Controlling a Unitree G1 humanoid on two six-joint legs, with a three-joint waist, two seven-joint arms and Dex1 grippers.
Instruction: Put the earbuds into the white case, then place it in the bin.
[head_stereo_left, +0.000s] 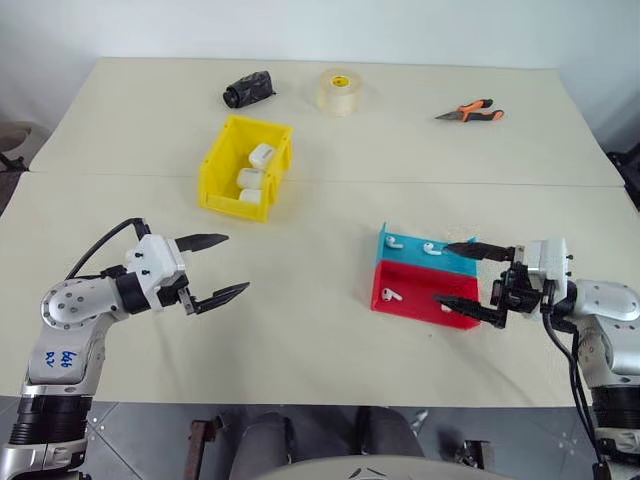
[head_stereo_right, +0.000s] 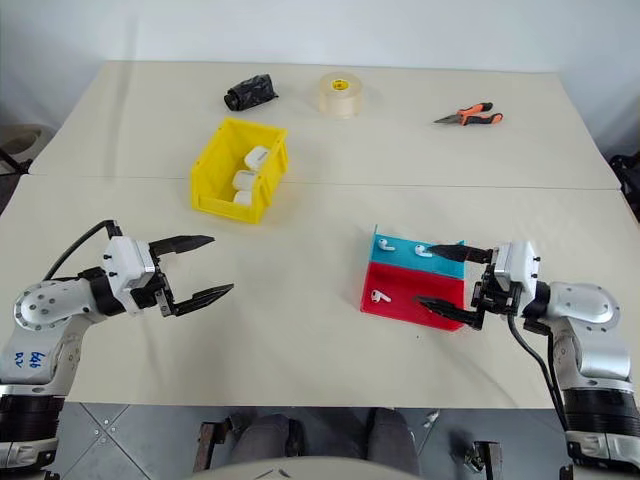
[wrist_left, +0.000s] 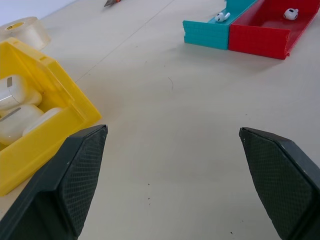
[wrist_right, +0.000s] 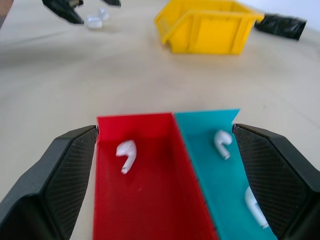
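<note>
A broad cream table, made of two tops butted along a seam, carries everything; a pale wall rises behind it and grey floor shows at the near edge.

One yellow bin stands left of centre and holds three white cases. One flat tray lies to the right, half teal, half red. Four earbuds are visible there: two in the red half, two in the teal.

Two grippers hover above the table, both spread wide and holding nothing: the left gripper over bare tabletop, the right gripper at the tray's edge.

Along the far side lie one roll of clear tape, one crumpled black bundle and one pair of orange-handled pliers.
</note>
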